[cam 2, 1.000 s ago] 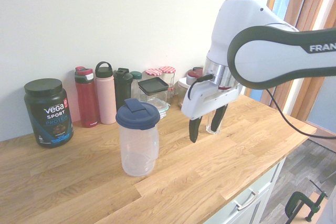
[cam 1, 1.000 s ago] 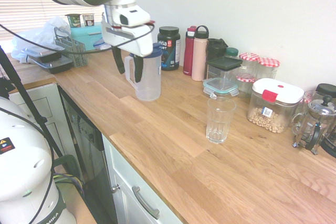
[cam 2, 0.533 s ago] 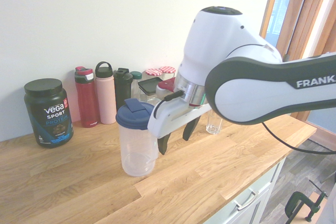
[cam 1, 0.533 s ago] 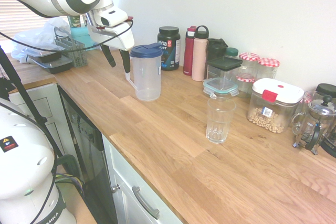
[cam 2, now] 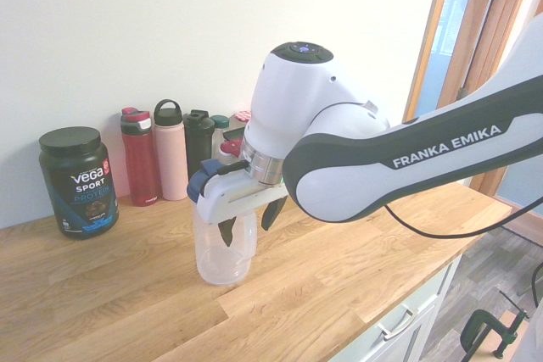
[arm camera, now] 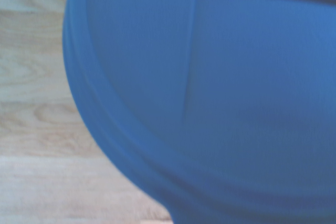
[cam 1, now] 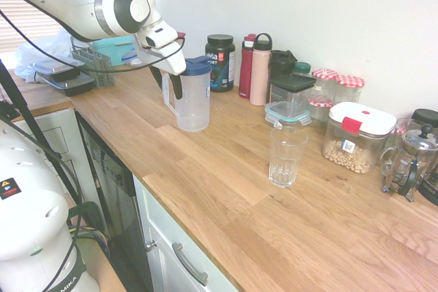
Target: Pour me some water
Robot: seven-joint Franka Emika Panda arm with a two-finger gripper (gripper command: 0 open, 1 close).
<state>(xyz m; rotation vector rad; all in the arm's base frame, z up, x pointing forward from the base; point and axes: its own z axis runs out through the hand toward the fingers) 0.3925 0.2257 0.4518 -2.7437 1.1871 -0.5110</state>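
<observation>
Hovering at the pitcher's handle side, jaws [cam 1: 168, 84] apart, 2 dark fingertips pointing down. Can't tell if either one touches the handle [cam 1: 169, 95]. Pitcher [cam 1: 194, 104] upright on wooden table [cam 1: 226, 223], translucent body, blue lid [cam 1: 198, 65] on; lid fills most of wrist view, blurry. Can't make out any water level in it. Drinking glass [cam 1: 285, 158], clear, upright on table, well apart from pitcher, nearer the storage containers; looks empty. Along the wall behind: black protein tub [cam 1: 220, 63], red bottle [cam 1: 247, 66], pink bottle [cam 1: 261, 72] with black loop cap, dark shaker [cam 1: 281, 66]. Next, 1 clear container with black lid [cam 1: 293, 85], 1 low glass container with teal-rimmed lid [cam 1: 287, 111] in front of it, then jars with red-checked lids [cam 1: 350, 83]. White-lidded container [cam 1: 357, 138] with red clasp, beige bits inside, partly filled. French press [cam 1: 409, 163] at far end, beside that container. Opposite end of table: wire rack [cam 1: 94, 66], black food trays [cam 1: 68, 80], plastic bag [cam 1: 51, 51], teal box [cam 1: 113, 47]. White cabinet drawer [cam 1: 179, 254] below table, metal handle on it.
</observation>
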